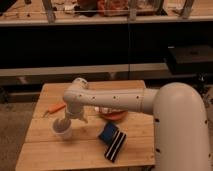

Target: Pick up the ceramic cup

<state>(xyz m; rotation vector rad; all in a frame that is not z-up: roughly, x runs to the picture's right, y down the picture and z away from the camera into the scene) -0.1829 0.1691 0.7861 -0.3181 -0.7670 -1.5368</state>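
Reaching down at the ceramic cup [63,131], near the front left of the wooden bench [50,155], with the claw [64,122] right over its rim. Lying nearby: orange plate [114,115], blue-black sponge [112,140], orange tool [54,108].

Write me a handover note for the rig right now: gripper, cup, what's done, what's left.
Gripper: down at the small off-white ceramic cup, at its rim, near the front-left of the wooden table.
Cup: upright on the table, not lifted.
Nearby: orange carrot-like item behind it, blue-and-black sponge-like block to its right, orange plate under the arm.
Done: approach.
Left: confirm grasp, lift.
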